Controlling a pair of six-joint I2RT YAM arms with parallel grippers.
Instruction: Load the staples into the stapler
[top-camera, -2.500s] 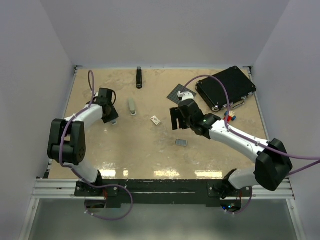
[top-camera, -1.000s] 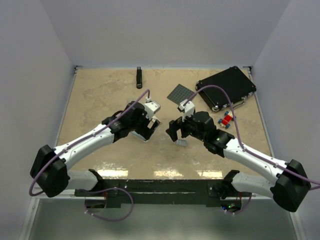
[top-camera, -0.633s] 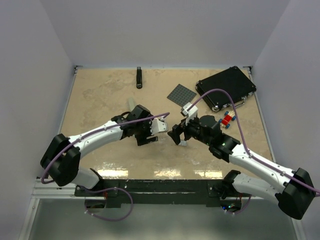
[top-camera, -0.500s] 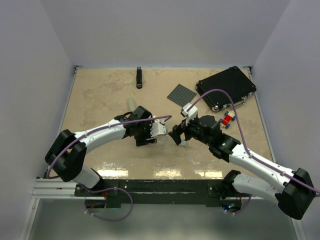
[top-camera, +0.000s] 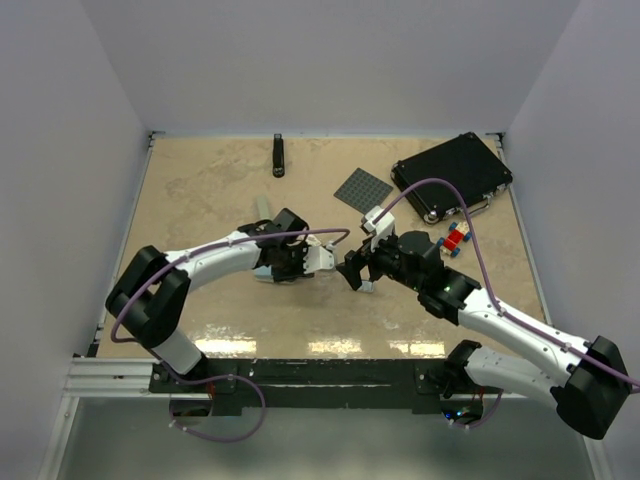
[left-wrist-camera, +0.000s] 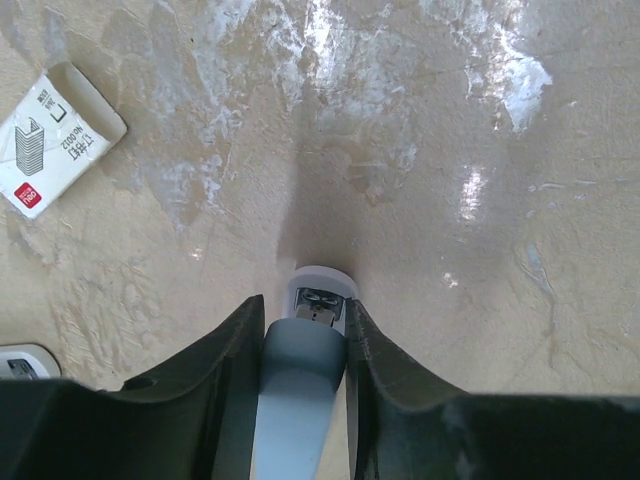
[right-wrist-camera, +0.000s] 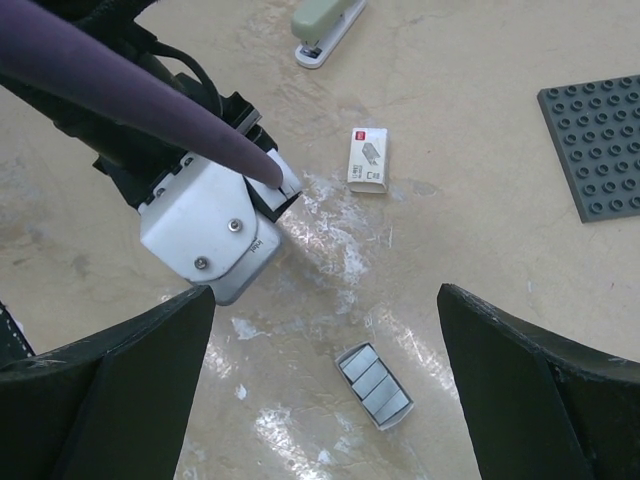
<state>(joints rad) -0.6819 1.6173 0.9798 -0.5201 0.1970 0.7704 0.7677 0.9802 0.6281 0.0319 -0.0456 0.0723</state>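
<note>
Between left fingers (left-wrist-camera: 215, 390), pale blue stapler part (left-wrist-camera: 298, 390) clamped.

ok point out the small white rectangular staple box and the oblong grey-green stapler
small white rectangular staple box (right-wrist-camera: 369, 160), right wrist view, middle of its top face
oblong grey-green stapler (right-wrist-camera: 325, 20), right wrist view, its top cover

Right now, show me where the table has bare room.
Bare: the far-left corner between the black stapler and the wall; the near strip between the arm bases. Crowded: the centre, around the left gripper, right gripper, staple box and tray; the far right by the black case.
</note>
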